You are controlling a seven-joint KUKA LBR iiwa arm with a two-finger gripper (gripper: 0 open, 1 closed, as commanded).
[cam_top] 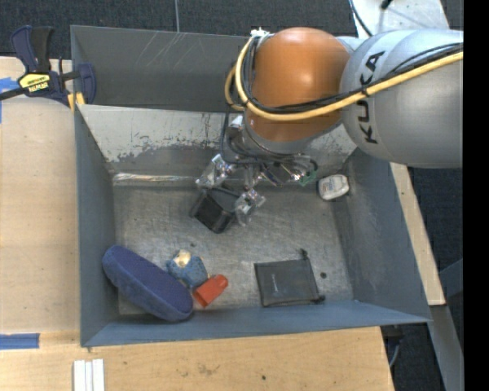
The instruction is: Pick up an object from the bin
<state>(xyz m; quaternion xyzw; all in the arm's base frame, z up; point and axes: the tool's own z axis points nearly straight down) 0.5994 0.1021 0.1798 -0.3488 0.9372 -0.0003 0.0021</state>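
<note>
The fingers (pixel 248 202) stand apart, metal tips pointing down toward the bin (pixel 94 218) floor. A small black block (pixel 211 213) lies just beside them, on their lower left, and seems to touch one tip. I cannot tell if it sits between them, so I do not call it held.

I judge the block to be light and stiff, with flat faces. A grip across two opposite faces should be safe, though smooth sides may slip.

Further right of the fingers lies a small white thing (pixel 334 187). Well below them is a flat dark square (pixel 287 283). Below and left are an orange piece (pixel 212 290) and a long blue thing (pixel 147 283).
</note>
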